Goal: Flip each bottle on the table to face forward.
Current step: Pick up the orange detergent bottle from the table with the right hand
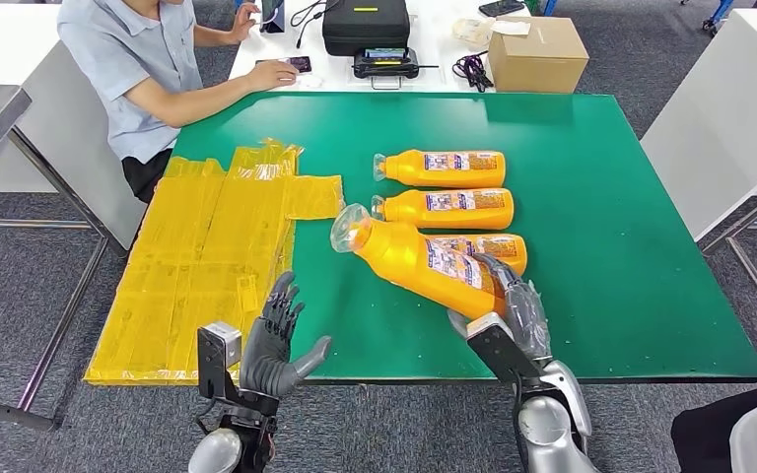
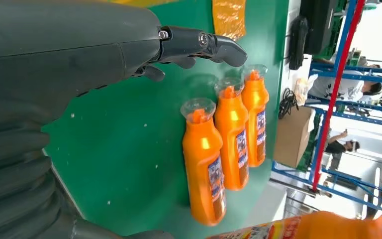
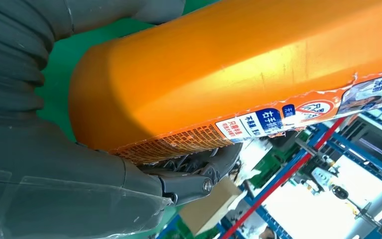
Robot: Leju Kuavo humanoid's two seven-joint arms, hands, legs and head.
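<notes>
gripping a lifted orange bottle in right hand, left hand spread empty

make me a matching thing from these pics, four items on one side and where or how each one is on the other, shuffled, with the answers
Items:
1. right hand
2. left hand
3. yellow plastic sheets
4. cardboard box

Places or states:
A. lying flat on the green table's left part
B. holding nothing, fingers apart, at the table's near edge
C. on the white table beyond the green table
D. holding the base end of an orange bottle, lifted and tilted above three others lying in a row

Pairs: 1-D, 2-B, 3-A, 4-C
</notes>
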